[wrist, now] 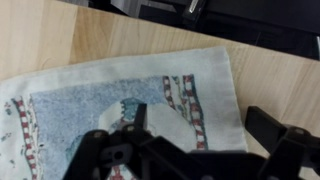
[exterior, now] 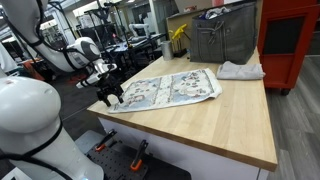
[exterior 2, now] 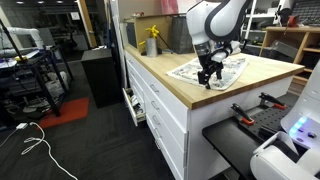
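The end effector (exterior: 110,97), jaws wide and empty, hovers over the 9 o'clock corner of the patterned cloth (exterior: 172,88) (flat, not yet gripped) on the tabletop (exterior: 210,125).

- no readable text, brand, number or sign in any view
- patterned cloth (wrist: 110,95): printed motifs only, no legible letters
- red cabinet (exterior: 290,40) and grey fabric bag (exterior: 225,45): too small and blurred to read any label
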### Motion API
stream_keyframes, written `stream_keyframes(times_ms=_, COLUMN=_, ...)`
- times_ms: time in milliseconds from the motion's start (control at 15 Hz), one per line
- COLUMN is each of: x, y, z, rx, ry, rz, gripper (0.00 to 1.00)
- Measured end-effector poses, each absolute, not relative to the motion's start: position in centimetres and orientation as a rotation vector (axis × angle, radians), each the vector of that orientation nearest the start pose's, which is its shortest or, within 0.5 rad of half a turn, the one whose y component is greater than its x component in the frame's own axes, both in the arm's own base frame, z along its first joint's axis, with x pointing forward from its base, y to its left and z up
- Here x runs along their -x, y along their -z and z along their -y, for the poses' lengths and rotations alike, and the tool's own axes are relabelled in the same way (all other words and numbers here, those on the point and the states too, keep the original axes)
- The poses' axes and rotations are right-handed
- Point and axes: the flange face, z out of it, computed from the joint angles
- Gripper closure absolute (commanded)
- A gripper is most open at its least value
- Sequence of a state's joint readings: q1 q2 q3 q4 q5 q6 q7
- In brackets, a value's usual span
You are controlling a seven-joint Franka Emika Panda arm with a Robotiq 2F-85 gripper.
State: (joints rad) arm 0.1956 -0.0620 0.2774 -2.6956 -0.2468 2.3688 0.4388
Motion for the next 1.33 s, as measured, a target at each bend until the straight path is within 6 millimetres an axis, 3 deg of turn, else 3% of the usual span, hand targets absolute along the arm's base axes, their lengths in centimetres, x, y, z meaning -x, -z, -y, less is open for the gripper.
stream_keyframes(times_ms=533, x=-30.8, y=-21.3, z=-16.2, rx=3.340, ry=-0.423, rz=0.281, gripper=0.00)
stream_keyframes(times_ms=1133, x=-31.0, y=-21.5, z=-15.8, rx=3.408, ry=-0.358, rz=0.289, gripper=0.00)
stream_keyframes(times_ms=1200, x=-31.2, y=-21.6, z=-15.6, rx=3.423, ry=-0.343, rz=0.287, gripper=0.04)
stream_keyframes(times_ms=1267, x=-31.3, y=-21.6, z=-15.4, rx=3.437, ry=-0.330, rz=0.285, gripper=0.26)
stream_keyframes(times_ms=1333, x=-31.4, y=-21.6, z=-15.2, rx=3.449, ry=-0.317, rz=0.286, gripper=0.29)
